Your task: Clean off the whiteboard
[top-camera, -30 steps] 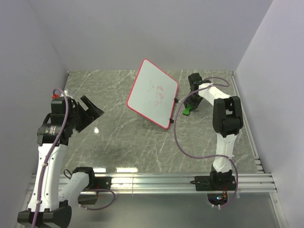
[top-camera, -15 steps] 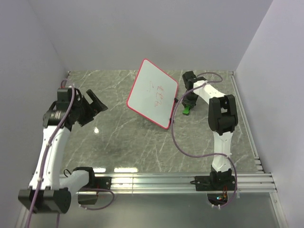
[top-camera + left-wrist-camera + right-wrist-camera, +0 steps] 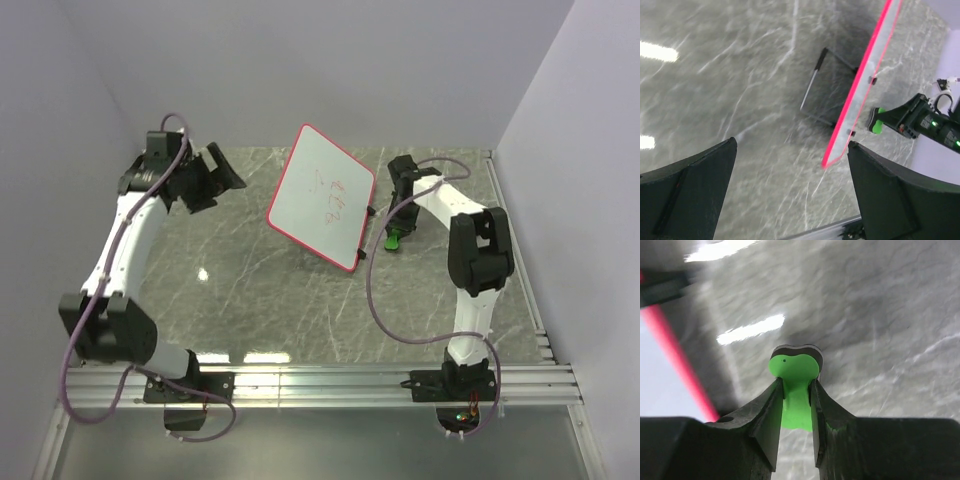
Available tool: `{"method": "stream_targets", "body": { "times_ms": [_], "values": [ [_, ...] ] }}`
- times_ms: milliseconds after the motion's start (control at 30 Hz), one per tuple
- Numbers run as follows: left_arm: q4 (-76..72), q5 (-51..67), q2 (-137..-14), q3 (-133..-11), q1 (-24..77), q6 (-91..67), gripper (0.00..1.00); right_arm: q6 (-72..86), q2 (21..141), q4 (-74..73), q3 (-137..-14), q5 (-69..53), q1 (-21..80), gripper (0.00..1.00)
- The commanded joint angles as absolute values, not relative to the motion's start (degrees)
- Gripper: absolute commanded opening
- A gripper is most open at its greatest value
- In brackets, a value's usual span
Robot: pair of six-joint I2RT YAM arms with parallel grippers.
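The large flat white board with a thin red-pink rim (image 3: 315,195) stands propped at a slant near the middle of the grey marbled tabletop (image 3: 250,290), a little toward the back wall. Its written face, with red scribbles on it, is turned upward and toward the right. From above it reads as a diamond, with one rounded corner pointing at the back wall and the opposite corner pointing at the near edge. Its sides look nearly equal there, so I cannot tell which way the long axis runs. The left wrist view shows it edge-on as a thin pink line (image 3: 860,85), with a black wire stand (image 3: 812,87) lying on the table beside it.

The right gripper (image 3: 400,222) is just beside the board's right edge, apart from it. Its fingers (image 3: 767,410) are clenched on both sides of a small bright green eraser with a dark pad layer (image 3: 792,367). Whether the eraser touches the table I cannot tell.

The left gripper (image 3: 222,188) hangs raised near the far-left corner, well apart from the board. It is released, its jaws spread wide with nothing between them.
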State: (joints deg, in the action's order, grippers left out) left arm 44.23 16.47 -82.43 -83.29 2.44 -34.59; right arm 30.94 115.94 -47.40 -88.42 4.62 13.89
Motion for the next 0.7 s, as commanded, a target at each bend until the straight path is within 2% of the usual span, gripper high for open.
{"method": "stream_targets", "body": {
  "times_ms": [0,300,533,567,667],
  "values": [
    [38.7,19.8,-87.6,-90.3,5.1,-32.3,0.99,30.8,108.3,-48.8,-90.3,0.4,13.9,0.00],
    [41.2,21.2,-109.4,-112.3,11.7,-29.2,0.92,30.8,99.9,-47.1,-88.1,-6.0,12.7,0.00],
    [33.8,27.3,-117.9,-113.3,12.4,-31.5,0.81,35.5,95.5,-36.9,-83.9,-20.3,12.5,0.00],
    [33.7,28.5,-120.2,-114.9,12.4,-32.0,0.76,37.7,95.1,-33.7,-83.8,-24.7,12.6,0.00],
    [30.1,32.2,-122.4,-114.3,12.8,-34.1,0.74,41.1,96.0,-30.1,-86.2,-30.3,13.1,0.00]
  ]
}}
